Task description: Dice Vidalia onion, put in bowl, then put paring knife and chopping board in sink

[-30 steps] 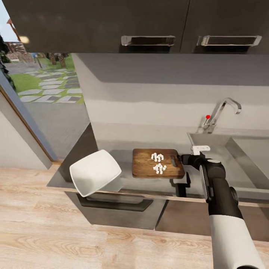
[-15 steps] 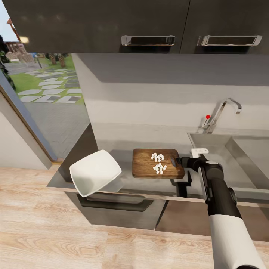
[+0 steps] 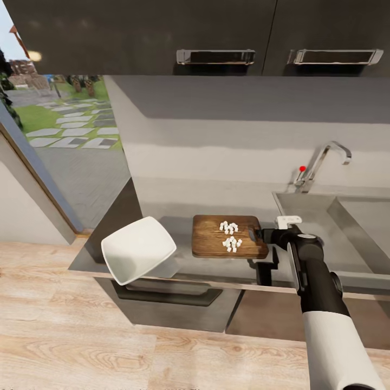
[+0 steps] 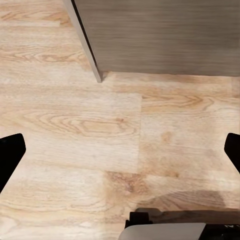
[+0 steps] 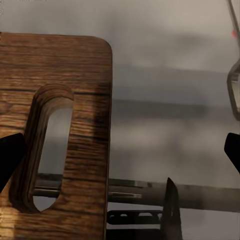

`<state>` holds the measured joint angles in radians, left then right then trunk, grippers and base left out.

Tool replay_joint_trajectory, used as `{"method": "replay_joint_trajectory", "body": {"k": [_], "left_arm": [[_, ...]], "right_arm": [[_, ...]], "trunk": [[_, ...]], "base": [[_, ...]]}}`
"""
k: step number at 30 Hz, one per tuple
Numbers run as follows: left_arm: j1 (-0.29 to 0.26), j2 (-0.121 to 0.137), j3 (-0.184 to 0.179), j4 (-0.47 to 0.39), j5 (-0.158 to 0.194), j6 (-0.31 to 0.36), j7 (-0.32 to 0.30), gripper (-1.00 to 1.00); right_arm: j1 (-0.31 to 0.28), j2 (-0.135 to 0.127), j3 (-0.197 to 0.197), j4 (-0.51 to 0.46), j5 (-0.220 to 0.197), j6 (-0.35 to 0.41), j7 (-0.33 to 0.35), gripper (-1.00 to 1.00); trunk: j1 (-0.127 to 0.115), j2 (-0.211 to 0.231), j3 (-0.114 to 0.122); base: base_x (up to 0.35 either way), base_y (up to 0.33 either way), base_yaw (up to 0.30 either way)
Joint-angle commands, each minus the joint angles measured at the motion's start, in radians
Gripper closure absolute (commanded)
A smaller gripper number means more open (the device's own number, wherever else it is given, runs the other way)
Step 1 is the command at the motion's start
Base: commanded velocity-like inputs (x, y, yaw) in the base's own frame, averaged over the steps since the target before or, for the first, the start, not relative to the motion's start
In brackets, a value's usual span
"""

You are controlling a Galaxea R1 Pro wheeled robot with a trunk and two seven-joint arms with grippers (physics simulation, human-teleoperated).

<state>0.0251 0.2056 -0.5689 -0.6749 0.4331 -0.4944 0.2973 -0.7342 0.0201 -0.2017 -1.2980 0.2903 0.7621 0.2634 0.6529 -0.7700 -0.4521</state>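
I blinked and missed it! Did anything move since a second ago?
Hardly anything: the right hand stayed beside the chopping board, and holds nothing. The onion pieces, board and bowl stayed put.

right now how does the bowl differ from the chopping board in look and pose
The bowl is glossy white and squarish; the chopping board is dark brown wood, a flat rectangle with a slot handle hole. The bowl sits upright at the countertop's front edge, its opening facing up, while the chopping board lies flat further back. The bowl looks empty; the chopping board carries the white diced onion. Both rest on the countertop.
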Motion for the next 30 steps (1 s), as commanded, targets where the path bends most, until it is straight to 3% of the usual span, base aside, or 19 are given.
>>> {"method": "replay_joint_trajectory", "body": {"k": [1,11,16,18,30], "left_arm": [[-0.001,0.002,-0.008,-0.002,0.006,-0.003,0.009,-1.0],[-0.001,0.001,-0.008,-0.005,0.004,-0.003,0.009,-1.0],[-0.001,0.002,-0.009,-0.005,0.004,-0.003,0.008,-1.0],[-0.001,0.002,-0.009,-0.005,0.004,-0.003,0.008,-1.0],[-0.001,0.001,-0.009,-0.004,0.005,-0.003,0.008,-1.0]], "right_arm": [[-0.001,0.001,-0.003,-0.001,0.01,0.003,0.009,-1.0],[-0.001,0.002,-0.004,-0.062,0.01,0.011,0.011,-1.0],[-0.001,0.004,0.002,-0.225,0.01,0.144,0.01,-1.0],[-0.001,0.004,0.003,-0.242,0.009,0.163,0.012,-1.0],[-0.001,0.006,0.002,-0.145,0.008,0.169,0.016,-1.0]], "trunk": [[0.0,-0.001,-0.002],[0.0,-0.001,-0.003],[0.0,-0.001,-0.003],[0.0,-0.001,-0.003],[0.0,-0.001,-0.014]], "base": [[0.0,0.0,0.04],[0.0,0.0,0.004],[0.0,0.0,0.0],[0.0,0.0,0.0],[0.0,0.0,0.0]]}}
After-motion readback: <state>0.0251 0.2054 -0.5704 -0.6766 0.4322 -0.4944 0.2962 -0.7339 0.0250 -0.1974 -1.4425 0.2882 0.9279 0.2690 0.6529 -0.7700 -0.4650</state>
